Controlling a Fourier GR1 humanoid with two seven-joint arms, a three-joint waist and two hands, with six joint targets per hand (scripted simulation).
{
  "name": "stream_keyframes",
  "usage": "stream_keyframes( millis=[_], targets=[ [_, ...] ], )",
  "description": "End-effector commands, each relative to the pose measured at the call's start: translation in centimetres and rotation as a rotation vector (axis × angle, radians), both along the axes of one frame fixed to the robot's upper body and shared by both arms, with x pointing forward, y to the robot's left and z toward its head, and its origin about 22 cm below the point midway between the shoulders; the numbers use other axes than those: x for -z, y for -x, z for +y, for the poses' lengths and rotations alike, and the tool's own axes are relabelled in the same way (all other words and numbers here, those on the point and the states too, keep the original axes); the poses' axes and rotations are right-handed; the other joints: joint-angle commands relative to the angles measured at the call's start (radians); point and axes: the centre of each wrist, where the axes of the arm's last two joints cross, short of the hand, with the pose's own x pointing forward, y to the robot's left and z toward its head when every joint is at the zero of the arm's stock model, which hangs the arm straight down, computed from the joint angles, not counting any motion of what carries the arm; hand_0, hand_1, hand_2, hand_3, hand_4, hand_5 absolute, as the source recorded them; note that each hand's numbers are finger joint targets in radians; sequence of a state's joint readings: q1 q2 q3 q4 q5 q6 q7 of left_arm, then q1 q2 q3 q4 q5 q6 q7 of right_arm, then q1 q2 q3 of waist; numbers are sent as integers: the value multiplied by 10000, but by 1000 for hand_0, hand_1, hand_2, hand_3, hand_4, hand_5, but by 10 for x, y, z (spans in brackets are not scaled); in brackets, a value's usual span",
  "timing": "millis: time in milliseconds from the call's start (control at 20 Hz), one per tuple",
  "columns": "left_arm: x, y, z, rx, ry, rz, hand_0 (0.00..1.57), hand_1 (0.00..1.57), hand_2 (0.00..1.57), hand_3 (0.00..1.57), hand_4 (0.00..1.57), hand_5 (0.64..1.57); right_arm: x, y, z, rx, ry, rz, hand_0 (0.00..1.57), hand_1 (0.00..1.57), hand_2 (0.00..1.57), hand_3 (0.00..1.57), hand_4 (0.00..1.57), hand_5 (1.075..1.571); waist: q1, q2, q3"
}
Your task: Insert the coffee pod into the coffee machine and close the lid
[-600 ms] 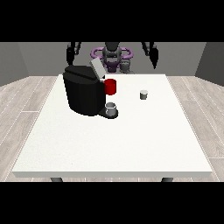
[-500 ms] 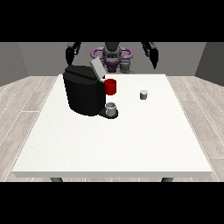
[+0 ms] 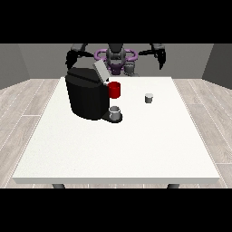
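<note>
1. While seated at twelve o'clock behind the white table [image 3: 113, 149], showed as a small dark robot torso [image 3: 116, 56] with purple rings at the shoulders, both arms spread out sideways.
2. Stood at about ten o'clock on the tabletop: a black coffee machine [image 3: 86, 97], bulky, rounded at the top edge.
3. Was raised, tilted upward toward eleven o'clock from the machine's top: a grey lid [image 3: 100, 71], plainly not closed.
4. Protruded from the machine's three o'clock side: a red part [image 3: 114, 89], just below the raised lid.
5. Sat on the machine's low front base at its four o'clock corner: a small grey cup [image 3: 115, 112], upright.
6. Rested upright on the table at about one o'clock from centre, well apart from the machine toward three o'clock: the coffee pod [image 3: 148, 98], small, pale grey, untouched by either hand.
7. Hung above the table's far edge near two o'clock, well apart from the pod: the hand at the view's right [image 3: 161, 56], black, pointing downward; finger pose impossible to tell, too small.
8. Hovered near eleven o'clock, just behind the machine's top: the hand at the view's left [image 3: 71, 58], dark against the machine, perhaps partly hidden by it; whether wide or narrow, cannot tell.
</note>
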State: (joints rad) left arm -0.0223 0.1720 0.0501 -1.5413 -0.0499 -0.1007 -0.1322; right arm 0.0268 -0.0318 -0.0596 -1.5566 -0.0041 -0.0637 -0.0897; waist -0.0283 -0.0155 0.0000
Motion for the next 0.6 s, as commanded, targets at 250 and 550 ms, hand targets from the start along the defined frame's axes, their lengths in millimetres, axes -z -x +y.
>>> stream_keyframes(
  millis=[250, 550],
  targets=[
    [-16, -49, 40, -480, -896, 716, 0, 0, 0, 0, 0, 1571, -14, -11, 11, -347, -83, -1025, 0, 0, 0, 0, 177, 1571, -942, 1010, -1],
    [-26, -76, 62, -706, -1492, 1414, 0, 0, 0, 0, 0, 1571, -39, -29, 28, -622, -432, -1581, 0, 0, 0, 0, 192, 1571, -1233, 1701, -3]
  ],
)
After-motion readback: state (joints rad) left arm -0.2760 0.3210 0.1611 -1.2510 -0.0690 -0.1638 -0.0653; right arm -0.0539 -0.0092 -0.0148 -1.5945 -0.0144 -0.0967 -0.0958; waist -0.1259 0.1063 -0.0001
